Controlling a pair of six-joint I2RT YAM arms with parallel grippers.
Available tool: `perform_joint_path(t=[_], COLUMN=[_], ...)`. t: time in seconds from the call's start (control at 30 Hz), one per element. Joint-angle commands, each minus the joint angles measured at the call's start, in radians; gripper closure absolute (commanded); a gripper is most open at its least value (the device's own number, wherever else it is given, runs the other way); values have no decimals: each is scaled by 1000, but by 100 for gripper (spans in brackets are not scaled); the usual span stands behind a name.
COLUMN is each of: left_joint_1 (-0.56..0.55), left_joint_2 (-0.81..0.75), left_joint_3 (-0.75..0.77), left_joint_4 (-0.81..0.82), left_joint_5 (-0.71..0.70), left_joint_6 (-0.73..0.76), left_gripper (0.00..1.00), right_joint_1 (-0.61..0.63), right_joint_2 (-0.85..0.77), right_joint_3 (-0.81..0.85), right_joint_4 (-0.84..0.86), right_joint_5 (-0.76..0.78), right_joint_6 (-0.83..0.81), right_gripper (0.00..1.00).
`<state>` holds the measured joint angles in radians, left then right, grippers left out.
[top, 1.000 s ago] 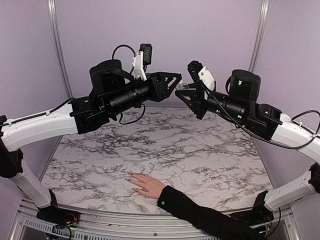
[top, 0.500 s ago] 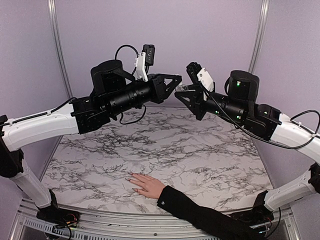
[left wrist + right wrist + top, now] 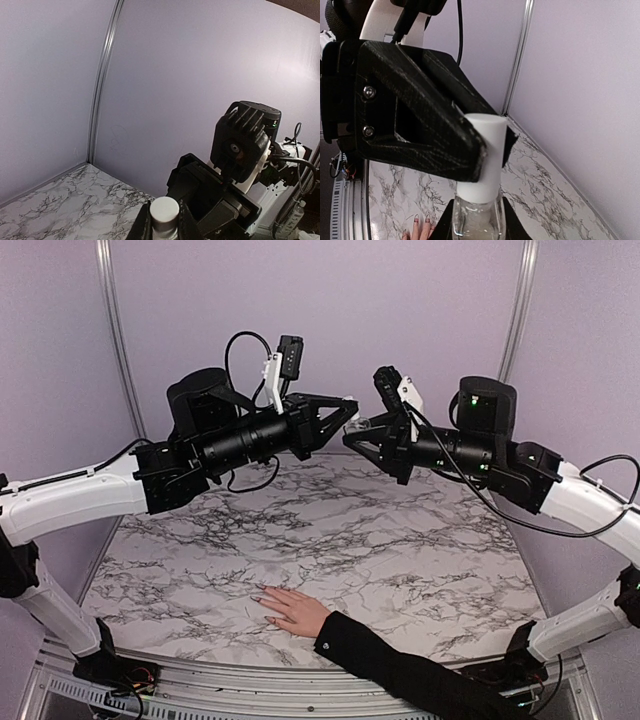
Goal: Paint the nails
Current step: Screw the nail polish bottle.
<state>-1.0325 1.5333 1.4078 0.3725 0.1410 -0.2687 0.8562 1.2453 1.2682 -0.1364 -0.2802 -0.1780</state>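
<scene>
Since a second ago the left gripper [image 3: 350,412] has closed: its jaws now clamp the white cap [image 3: 482,150] of a small clear bottle [image 3: 474,220]. The right gripper [image 3: 358,432] is clenched on the bottle's glass body below the cap. Both meet high above the far side of the table [image 3: 400,550]. A pale hand [image 3: 292,610] lies flat near the front edge, unmoved, with its black sleeve [image 3: 400,665] trailing right. Its nails [image 3: 426,219] point left, well apart from both grippers.

White cap [image 3: 164,210] clamped in the left end effector [image 3: 164,224]
Right arm [image 3: 240,145], black, sits just behind; marble counter [image 3: 60,205] lower left, lilac wall [image 3: 175,75] beyond.
</scene>
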Motion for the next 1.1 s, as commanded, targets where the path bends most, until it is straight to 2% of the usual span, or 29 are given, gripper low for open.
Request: perform_joint_path(t=[0.0,0.3,0.43,0.6,0.77,1.07], left_joint_1=[4,55,68,82,91,107], left_joint_2=[11,20,27,36,37,-64], left_joint_3=[-52,-75,-75,-74,-51,-56], left_joint_4=[-60,-60,-60,-60,-64,-64], left_joint_5=[255,619,738,814,774,559], left_joint_6=[24,42,58,79,57,63], left_gripper=[100,96,95,91,82,57], right_joint_1=[-16,-21,-20,-3,15,13], right_joint_2=[-32,-41,-36,-28,-21,-28], right_joint_3=[97,122,133,161,171,132], right_joint_4=[127,222,275,290,242,167], right_joint_5=[-257,-576,-654,-690,-680,-589], right_joint_6=[44,76,128,146,112,33], right_gripper=[100,100,100,100,100,100])
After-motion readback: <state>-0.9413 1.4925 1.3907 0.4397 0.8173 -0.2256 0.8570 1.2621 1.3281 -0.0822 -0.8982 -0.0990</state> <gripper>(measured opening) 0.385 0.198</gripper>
